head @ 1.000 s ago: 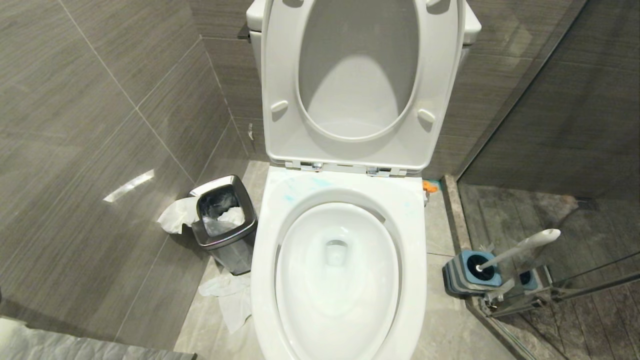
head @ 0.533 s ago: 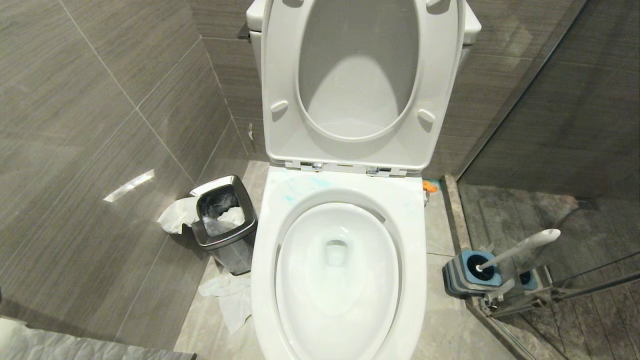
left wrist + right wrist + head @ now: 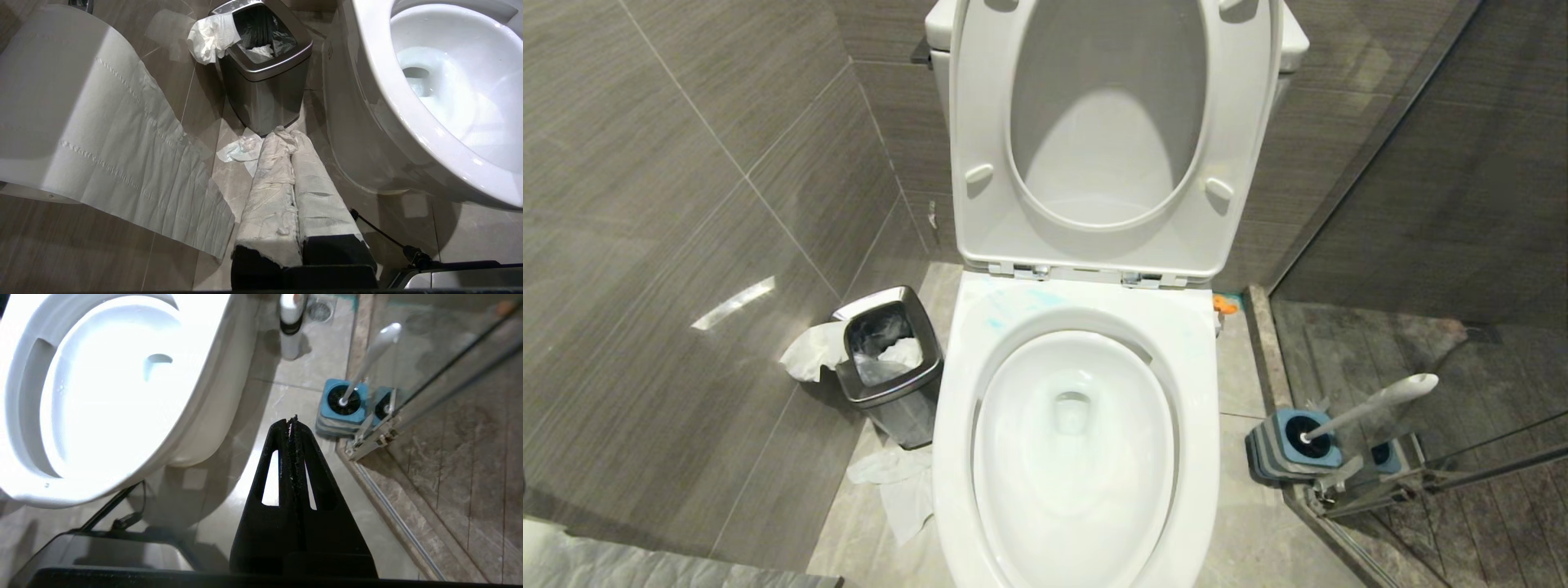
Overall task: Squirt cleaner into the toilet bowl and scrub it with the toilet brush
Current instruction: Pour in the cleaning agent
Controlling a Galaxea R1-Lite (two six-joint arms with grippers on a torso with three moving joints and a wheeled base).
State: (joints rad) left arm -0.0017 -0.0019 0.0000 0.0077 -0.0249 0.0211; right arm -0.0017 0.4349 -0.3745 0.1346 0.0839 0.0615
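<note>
Toilet bowl (image 3: 1078, 457) straight ahead of me, seat (image 3: 1107, 139) and lid tipped up against the tank. Thin turquoise smears of cleaner (image 3: 1013, 306) on the white rim behind the basin, near the hinges.

Toilet brush (image 3: 1372, 406) stands to my right on the floor — white handle leaning out of its blue-and-grey holder (image 3: 1294, 447), which sits against the glass partition (image 3: 1462, 245).

My right gripper (image 3: 292, 421) hangs low over the tiles beside the bowl, fingers pressed together on nothing, tips aimed toward the holder but well apart from it.

My left gripper (image 3: 288, 136) is clenched too, empty — both fingers wrapped in white paper, near the steel bin (image 3: 265, 73). Crumpled tissue (image 3: 241, 148) lies on the floor just beside the tips. A loose strip of toilet paper (image 3: 102, 134) hangs close to my wrist.
</note>
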